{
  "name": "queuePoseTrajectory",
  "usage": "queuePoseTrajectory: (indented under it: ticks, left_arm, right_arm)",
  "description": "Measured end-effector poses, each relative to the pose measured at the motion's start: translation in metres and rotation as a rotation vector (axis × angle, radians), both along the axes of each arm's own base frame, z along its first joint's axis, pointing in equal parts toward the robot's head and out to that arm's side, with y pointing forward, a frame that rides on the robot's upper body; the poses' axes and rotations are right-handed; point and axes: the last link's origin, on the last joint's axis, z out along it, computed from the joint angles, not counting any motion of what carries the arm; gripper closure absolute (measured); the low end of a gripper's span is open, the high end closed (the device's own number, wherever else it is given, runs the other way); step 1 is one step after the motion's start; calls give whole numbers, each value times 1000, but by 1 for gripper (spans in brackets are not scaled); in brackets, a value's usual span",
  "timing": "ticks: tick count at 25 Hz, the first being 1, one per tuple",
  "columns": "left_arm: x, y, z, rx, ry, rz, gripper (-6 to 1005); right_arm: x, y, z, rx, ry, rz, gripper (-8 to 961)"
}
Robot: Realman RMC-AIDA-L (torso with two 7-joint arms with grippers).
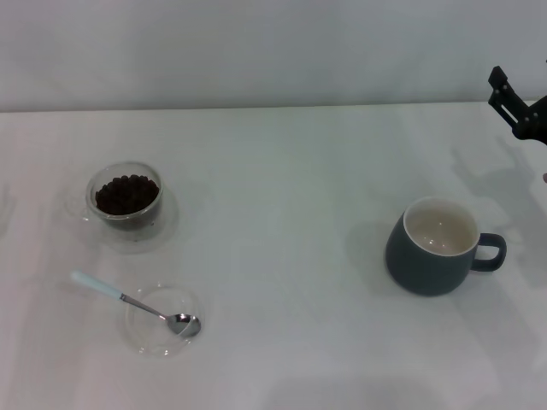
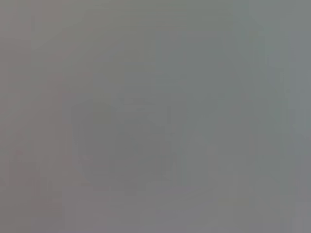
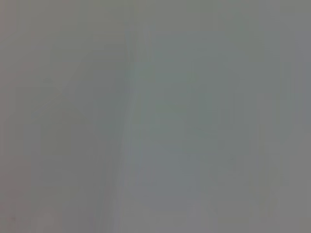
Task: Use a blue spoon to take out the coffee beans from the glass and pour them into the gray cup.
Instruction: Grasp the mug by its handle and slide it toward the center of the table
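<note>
i'm noting the pale-blue-handled metal teaspoon [image 1: 137, 303] lying on a clear saucer [image 1: 162, 320] at front left, handle pointing far-left, well away from the black right gripper [image 1: 519, 106], whose finger state i cannot tell.

Head view bright, even, soft overhead light; faint shadows left of cup [image 1: 432, 248] and on tabletop [image 1: 282, 171] at right. Both wrist views featureless grey blur.

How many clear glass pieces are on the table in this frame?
3: the glass holding coffee beans at the table's left, the clear saucer under it, and a flat glass saucer nearer the robot, under the blue spoon. None appear hidden.
</note>
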Motion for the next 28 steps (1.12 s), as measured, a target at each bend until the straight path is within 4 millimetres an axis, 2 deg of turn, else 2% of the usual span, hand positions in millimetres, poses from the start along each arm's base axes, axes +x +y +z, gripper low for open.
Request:
queuePoseTrajectory:
  ticks: [3, 8, 13, 17, 22, 28]
  left_arm:
    - [-3, -19, 4, 30, -34, -45, 112]
    - [-19, -55, 7, 41, -143, -53, 111]
    - [-35, -84, -5, -32, -183, -2, 112]
    - [-36, -86, -17, -106, -180, 13, 111]
    - [-30, -72, -36, -249, -137, 5, 111]
    - [-27, -63, -39, -269, -111, 1, 111]
  right_arm:
    - [-1, 2, 1, -1, -5, 3, 109]
    - [0, 3, 2, 6, -27, -6, 114]
    - [1, 4, 4, 15, -29, -7, 119]
    - [1, 4, 5, 17, -30, -5, 123]
    - [-1, 5, 5, 15, -31, -1, 128]
    - [0, 2, 1, -7, -44, 4, 135]
